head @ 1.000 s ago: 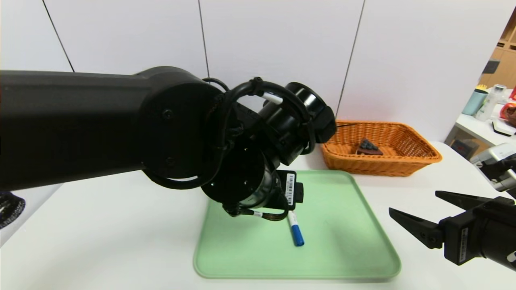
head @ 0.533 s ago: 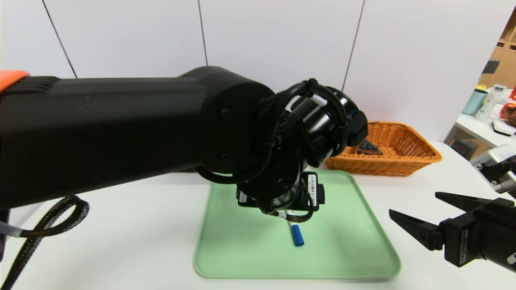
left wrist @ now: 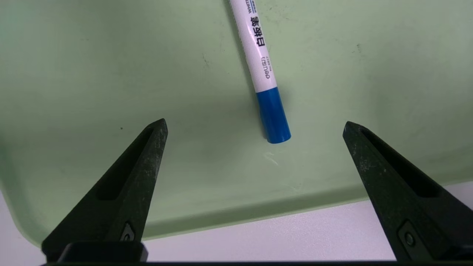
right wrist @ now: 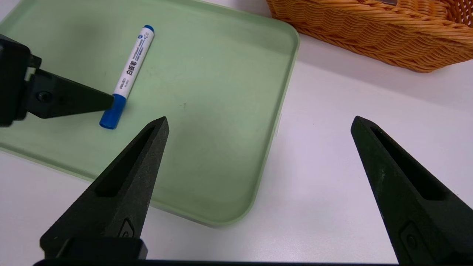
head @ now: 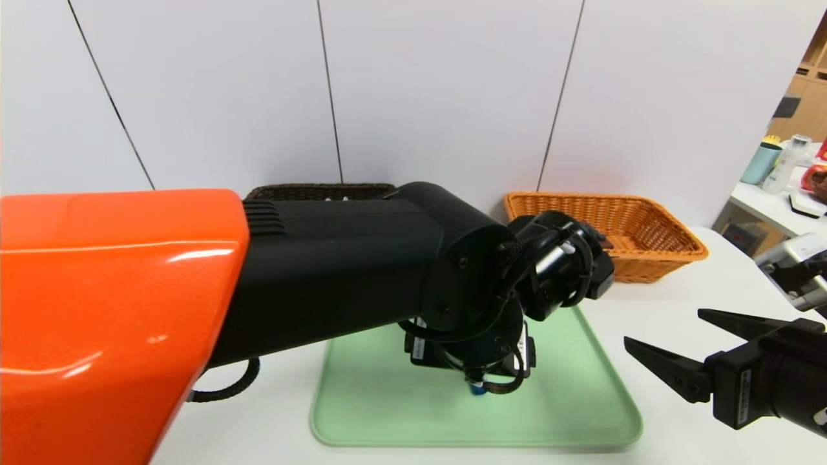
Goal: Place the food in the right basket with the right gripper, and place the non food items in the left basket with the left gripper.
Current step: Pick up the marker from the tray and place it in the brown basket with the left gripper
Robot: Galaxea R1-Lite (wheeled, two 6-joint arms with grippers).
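A white marker with a blue cap (left wrist: 272,116) lies on the green tray (left wrist: 111,74); the right wrist view shows the marker (right wrist: 129,70) too. My left gripper (left wrist: 255,123) hangs open low over the tray, its tips on either side of the cap's end and not touching it. One of its fingers (right wrist: 74,99) shows beside the cap. From the head, the left arm's wrist (head: 478,342) hides most of the marker. My right gripper (head: 663,326) stands open and empty over the table, right of the tray. The right basket (head: 652,268) is at the back right; the food is hidden behind the left arm. The rim of the left basket (head: 316,192) shows behind the arm.
The left arm's orange shell (head: 116,310) fills the left of the head view. A side table with bottles (head: 782,168) stands at the far right. The tray's right rim (right wrist: 284,103) lies just ahead of the right gripper, with white table beyond.
The left arm has swung down and forward over the tray, bringing its gripper low around the marker's cap and uncovering the dark basket's rim. The right gripper has not moved.
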